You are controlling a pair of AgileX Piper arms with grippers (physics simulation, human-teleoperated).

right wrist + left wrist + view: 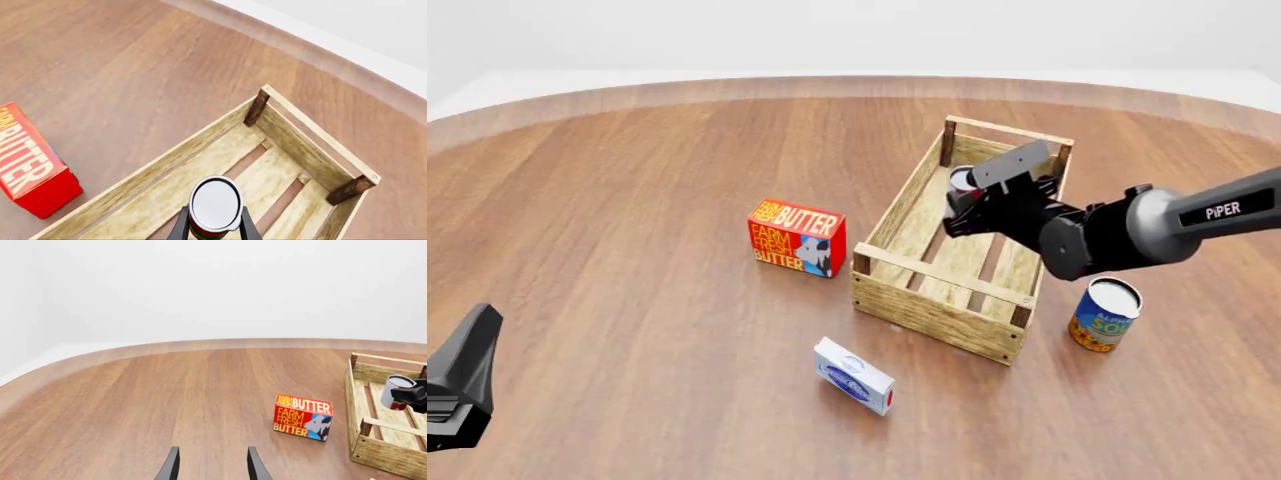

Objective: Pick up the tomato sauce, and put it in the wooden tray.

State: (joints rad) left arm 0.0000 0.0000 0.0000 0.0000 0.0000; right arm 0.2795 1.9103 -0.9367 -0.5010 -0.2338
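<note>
- Tomato sauce [215, 205]: held above the inside of the wooden tray [897, 213], toward its far end; silver-white lid faces the right wrist camera, red label visible below it.
- Right hand [212, 226]: two dark fingers pinch the can on opposite sides; arm reaches in over the tray's right rail.
- Tray: slatted bottom, dark corner posts, sits on the table [627, 200] right of centre.
- Butter box [797, 237]: red and orange, just left of the tray, apart from it.
- Blue-and-yellow can [1104, 314]: upright, just beside the tray's near right corner.
- Small white-and-blue box [853, 375]: in front of the tray.
- Left hand [211, 465]: fingers spread, nothing between them, low over bare table at near left.
</note>
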